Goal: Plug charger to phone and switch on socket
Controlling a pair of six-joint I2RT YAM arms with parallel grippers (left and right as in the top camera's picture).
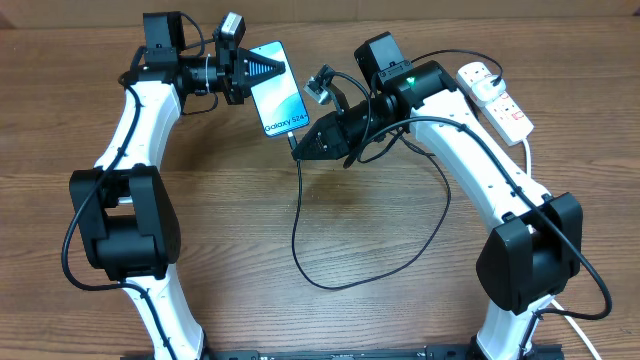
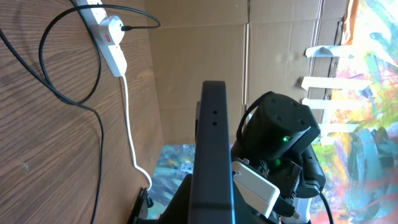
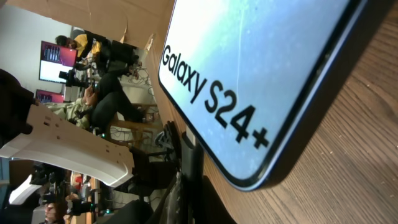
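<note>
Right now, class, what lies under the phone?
Bare wooden table shows beneath the phone along its lower edge in the right wrist view. The patch directly under its body is hidden by the phone itself; they do not touch.

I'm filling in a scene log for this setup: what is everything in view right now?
phone: one, black-edged, blue-teal screen, over the far middle of the table
charger: one, thin black cable, looping across the table from the right gripper toward the socket
socket: one, white strip with red switches, far right of the table
white cord: one, white, trailing from the socket toward the near right
table: one, brown wood, under everything
left gripper: one, black, shut on the phone's far end
right gripper: one, black, shut on the charger's free end by the phone's near end
arms: two, white and black, left and right sides
</note>
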